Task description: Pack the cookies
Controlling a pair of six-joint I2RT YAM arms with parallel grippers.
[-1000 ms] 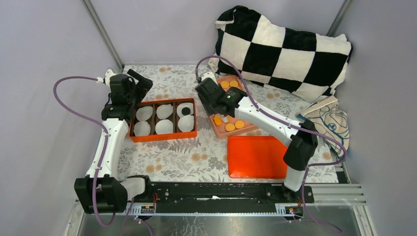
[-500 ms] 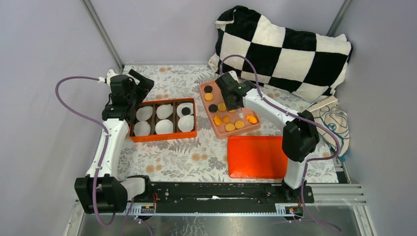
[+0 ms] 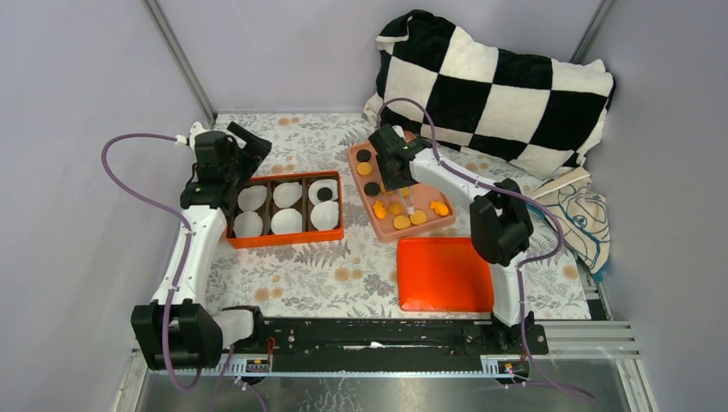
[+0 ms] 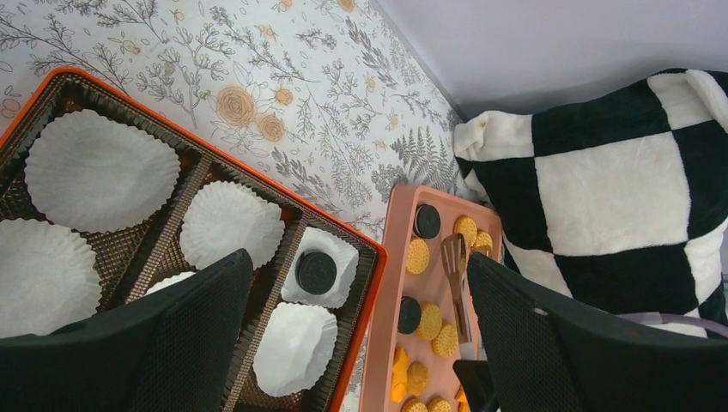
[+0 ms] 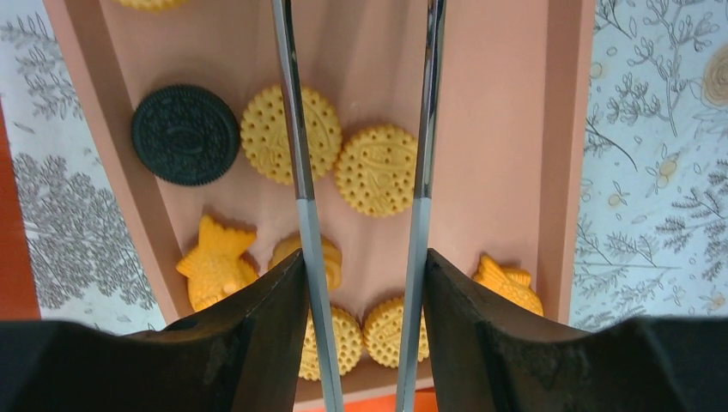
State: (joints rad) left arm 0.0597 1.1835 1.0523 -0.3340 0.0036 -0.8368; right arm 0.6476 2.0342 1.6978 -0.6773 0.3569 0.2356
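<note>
On my left, my left gripper (image 4: pixel 358 262) hangs with its jaws spread as wide as they go and nothing in them. It is above the orange box (image 4: pixel 215 160), whose compartments hold white paper liners (image 4: pixel 101 170). One black cookie (image 4: pixel 317 271) already sits in a liner at the end of the box nearest the tray. To the right of the box, a little apart from it, lies the pink tray (image 5: pixel 567 129). The rest of the cookies (image 5: pixel 376 170) are loose on its floor: round golden ones, a few black, some irregular shapes. My right gripper (image 5: pixel 362 262) is over that tray, about half closed and clamped on a pair of metal tongs (image 5: pixel 294 129). What matters is how the tongs lie. In my wrist view their two arms run straight ahead of my fingers, in line with the tray's long walls, and the tips pass out of sight at the top. One round golden cookie lies below the gap between the arms and another is half under the left arm. I cannot tell how high the arms ride above them. The right arm is plainly the nearer one, so I judge the pick is its job, with the carry then going leftward to the box.
</note>
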